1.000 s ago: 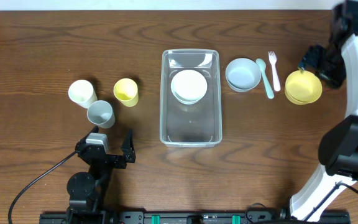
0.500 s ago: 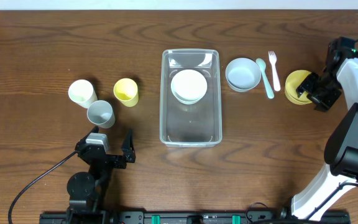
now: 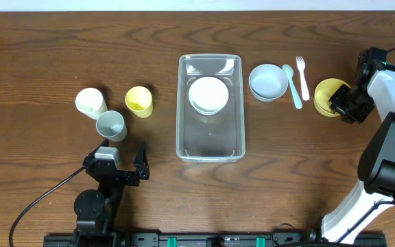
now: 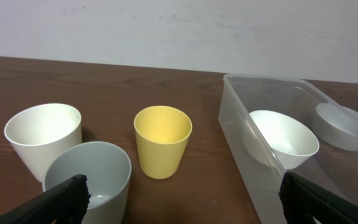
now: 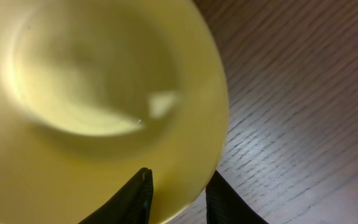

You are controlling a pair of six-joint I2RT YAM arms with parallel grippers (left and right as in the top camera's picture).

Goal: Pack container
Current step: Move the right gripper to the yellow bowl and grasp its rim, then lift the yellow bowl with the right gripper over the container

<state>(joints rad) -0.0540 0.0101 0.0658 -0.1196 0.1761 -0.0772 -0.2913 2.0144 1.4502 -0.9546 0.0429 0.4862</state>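
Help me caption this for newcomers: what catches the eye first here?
The clear container sits at the centre of the overhead view, with a white bowl in its far half. At the right edge, the right tool straddles the rim of a yellow bowl. A white cup, a yellow cup and a grey cup cluster on the left.

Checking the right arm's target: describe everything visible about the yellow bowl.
The yellow bowl is round, shallow, glossy like plastic, and empty. It sits upright on the wooden table at far right, apart from the white fork. The right gripper straddles its rim, one finger inside, one outside; whether it pinches is unclear.
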